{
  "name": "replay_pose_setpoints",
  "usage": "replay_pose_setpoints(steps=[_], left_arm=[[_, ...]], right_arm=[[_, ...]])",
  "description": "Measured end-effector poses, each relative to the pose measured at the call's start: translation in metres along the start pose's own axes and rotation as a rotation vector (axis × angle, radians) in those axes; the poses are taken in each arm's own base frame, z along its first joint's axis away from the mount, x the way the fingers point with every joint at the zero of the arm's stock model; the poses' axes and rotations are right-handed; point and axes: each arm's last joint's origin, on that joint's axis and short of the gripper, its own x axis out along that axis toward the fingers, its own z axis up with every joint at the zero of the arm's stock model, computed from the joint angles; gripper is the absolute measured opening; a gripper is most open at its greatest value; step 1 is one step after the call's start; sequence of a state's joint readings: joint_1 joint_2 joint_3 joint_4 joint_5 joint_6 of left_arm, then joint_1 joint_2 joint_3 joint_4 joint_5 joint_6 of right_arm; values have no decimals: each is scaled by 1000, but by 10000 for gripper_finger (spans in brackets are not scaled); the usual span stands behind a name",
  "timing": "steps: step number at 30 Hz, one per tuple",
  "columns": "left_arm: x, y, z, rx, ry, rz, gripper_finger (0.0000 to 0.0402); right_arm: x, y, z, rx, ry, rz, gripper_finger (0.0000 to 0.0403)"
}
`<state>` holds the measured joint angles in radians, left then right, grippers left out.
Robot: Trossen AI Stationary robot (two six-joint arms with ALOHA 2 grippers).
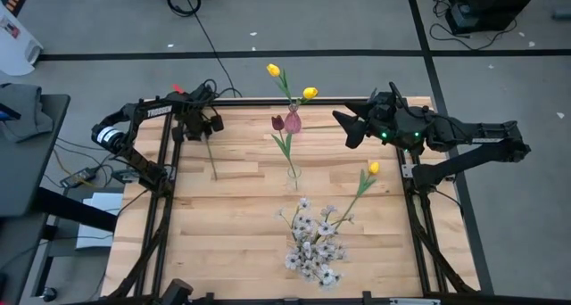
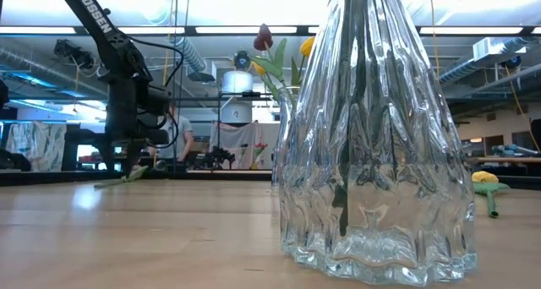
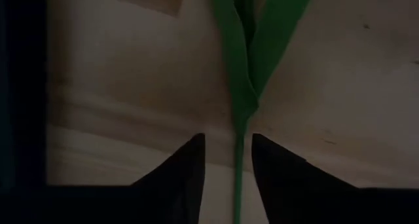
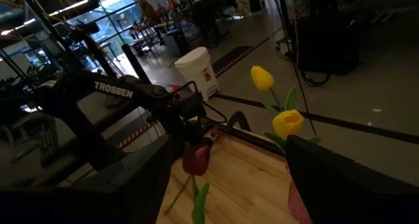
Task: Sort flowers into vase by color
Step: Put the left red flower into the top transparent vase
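Note:
A green-stemmed flower (image 1: 212, 158) lies flat on the wooden table near the far left corner; its head is hidden under my left gripper (image 1: 205, 131). That gripper is down at the table (image 2: 128, 166) and open, one finger on each side of the stem (image 3: 239, 119) without touching it. A slim glass vase (image 1: 293, 173) at mid-table holds a dark red tulip (image 1: 277, 122), and a pink vase behind it holds yellow ones. A wide glass vase (image 2: 372, 154) near the front edge holds white blossoms (image 1: 312, 247). My right gripper (image 1: 346, 128) hangs open in the air to the right of the tulips.
Another yellow tulip (image 1: 373, 168) lies on the table right of centre, its stem pointing toward the white blossoms. The wide vase fills the near part of the low view. Bare wood shows on the table's near left part (image 1: 214, 243). A person stands in the room beyond.

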<state>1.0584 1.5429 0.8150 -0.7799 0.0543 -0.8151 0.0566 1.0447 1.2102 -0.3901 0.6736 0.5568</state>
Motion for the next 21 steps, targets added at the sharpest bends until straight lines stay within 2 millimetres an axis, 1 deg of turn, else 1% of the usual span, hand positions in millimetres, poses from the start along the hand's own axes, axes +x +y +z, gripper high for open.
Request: replay_pose_setpoints(steps=[8,14,21], left_arm=[[0,-2,1,2,-25,-4,136],[1,-7,-5,29,-36,12,136],[10,-15,-12,53,-9,43,135]], right_arm=[[0,0,0,-1,10,16,306],[0,0,0,-2,10,16,306],[0,0,0,-1,9,16,306]])
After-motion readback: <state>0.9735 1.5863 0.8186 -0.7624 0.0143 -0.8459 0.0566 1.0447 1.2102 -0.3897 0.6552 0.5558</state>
